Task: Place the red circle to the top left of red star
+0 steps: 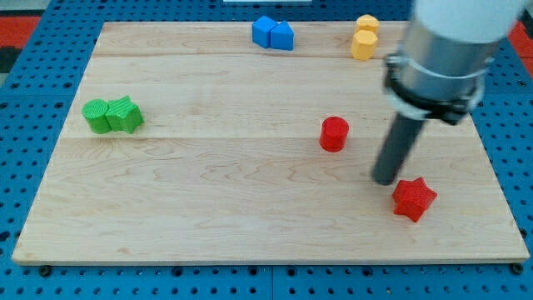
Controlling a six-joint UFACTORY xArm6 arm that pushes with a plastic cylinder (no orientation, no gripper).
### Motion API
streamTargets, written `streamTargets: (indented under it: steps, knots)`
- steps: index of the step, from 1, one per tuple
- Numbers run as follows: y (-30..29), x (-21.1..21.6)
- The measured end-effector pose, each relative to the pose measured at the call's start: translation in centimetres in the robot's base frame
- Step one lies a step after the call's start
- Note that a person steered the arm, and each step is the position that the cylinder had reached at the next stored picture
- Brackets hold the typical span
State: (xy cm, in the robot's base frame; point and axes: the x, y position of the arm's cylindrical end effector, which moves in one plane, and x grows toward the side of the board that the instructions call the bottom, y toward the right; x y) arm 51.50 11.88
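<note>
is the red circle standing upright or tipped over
Upright: the red circle shows its flat round top facing up, up-left of the red star.

The wooden desk [208,192] carries several small blocks. At the view's left lie two green blocks [112,115], touching. At the top edge are two blue blocks [273,33] together, and two yellow blocks [364,37] — also touching. The red circle [334,133] stands up-left of the red star [414,198], apart from it.

arm [454,42] cut off at view's top
</note>
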Motion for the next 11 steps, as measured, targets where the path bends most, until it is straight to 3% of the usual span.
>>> streamTargets:
  steps: [1, 2, 3, 4, 5, 8, 9, 11]
  knots:
    - [-8.0, -0.3]
    - [-11.8, -6.2]
    - [-10.5, -11.9]
    - [-4.5, -11.7]
    - [-4.4, -5.7]
    - [-2.0, -2.0]
    - [-2.0, -2.0]
    - [-2.9, -8.7]
